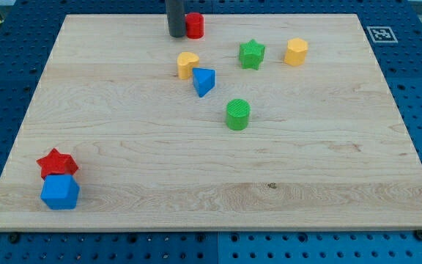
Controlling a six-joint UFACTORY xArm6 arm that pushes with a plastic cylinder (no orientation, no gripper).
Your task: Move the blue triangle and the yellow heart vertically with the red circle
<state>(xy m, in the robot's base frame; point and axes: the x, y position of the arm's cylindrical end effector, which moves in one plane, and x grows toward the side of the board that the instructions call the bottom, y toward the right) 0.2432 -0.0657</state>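
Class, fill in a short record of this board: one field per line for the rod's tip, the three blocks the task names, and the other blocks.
tip: my tip, at the view's top, against the left side of the red circle
yellow heart: below the circle
blue triangle: touching the heart's lower right
others: green star, yellow hexagon, green cylinder, red star, blue cube

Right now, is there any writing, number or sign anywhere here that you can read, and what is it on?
No readable words or numbers.
One sign: a black-and-white square marker on the blue surface just outside the wooden board, by its corner at the view's top right; a pattern, not text.
The blocks carry no labels.
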